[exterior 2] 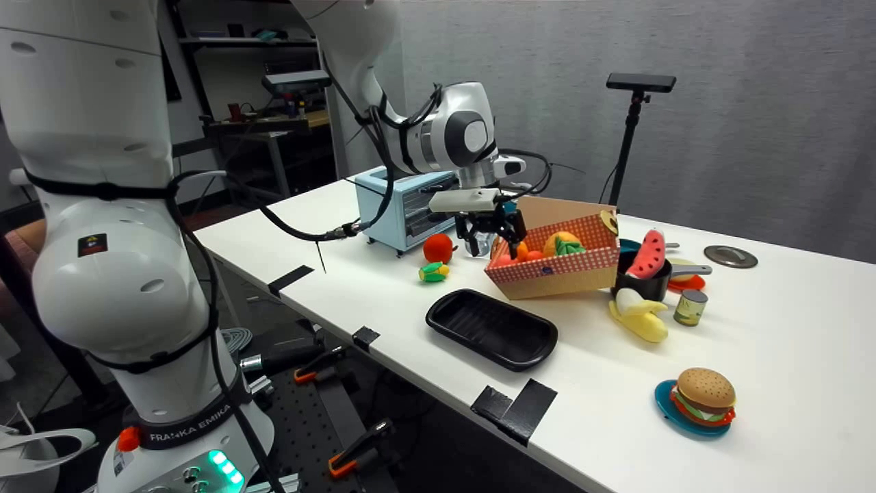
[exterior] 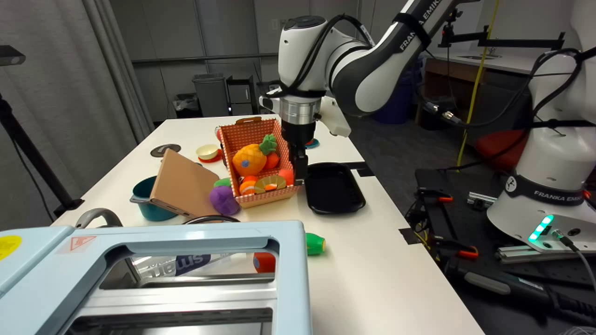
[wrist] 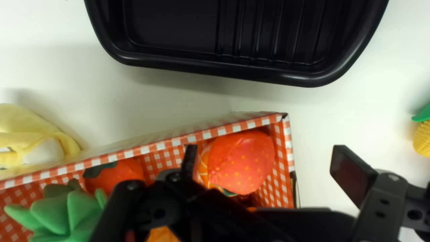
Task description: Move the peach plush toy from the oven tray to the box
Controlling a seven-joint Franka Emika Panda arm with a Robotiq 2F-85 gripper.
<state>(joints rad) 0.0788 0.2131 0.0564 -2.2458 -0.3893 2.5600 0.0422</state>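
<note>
A white table (exterior 2: 787, 335) spreads across both exterior views, a white arm (exterior: 396, 70) bending over it with its wrist pointed down. In an exterior view, a light-blue toaster oven (exterior: 293, 279) fills the foreground. The orange gingham box (exterior 2: 561, 282) stands on the table, plush produce piled inside, and the black tray (exterior 2: 493, 330) lies flat just beside one of its long walls.

Over one end of the box hangs the gripper (wrist: 264, 158), its fingers (wrist: 354, 178) spread wide with nothing in their grasp. One finger is above the inside of the box; the other is above the table, beyond the end wall.

A black pan (exterior 2: 647, 284) near the box carries a watermelon slice (exterior 2: 648, 255), and a pineapple (exterior: 249, 159) with a green crown lies in the box. The peach (wrist: 242, 161), red-orange with yellow dots, rests inside the box, in the corner formed by the tray-side wall and the end wall. In the wrist view it shows between the fingers, just beside the one over the box and apart from the other; whether that nearer finger touches it cannot be told. An ear of corn (exterior 2: 434, 272) lies on the table past the end wall.
</note>
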